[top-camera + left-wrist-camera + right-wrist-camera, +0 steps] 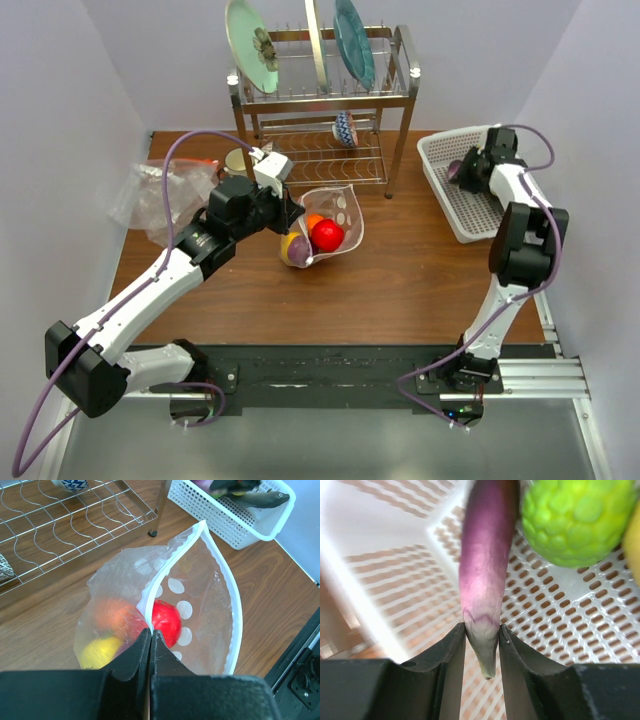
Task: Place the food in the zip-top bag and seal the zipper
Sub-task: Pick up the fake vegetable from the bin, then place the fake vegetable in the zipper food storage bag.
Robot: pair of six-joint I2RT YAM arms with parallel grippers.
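My left gripper pinches the rim of the zip-top bag at the centre of the table with four pieces of food inside, my right gripper clamps the eggplant in the basket at two o'clock beside a green fruit, and the zipper is not yet sealed.

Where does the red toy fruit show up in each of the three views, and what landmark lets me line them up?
Top external: the red fruit lies inside the zip-top bag, near the table's middle.
Left wrist: centre of the picture, inside the bag, just above the left gripper.
Right wrist: not in it.
Shared landmark: the white basket, top right in the left wrist view, filling the right wrist view.
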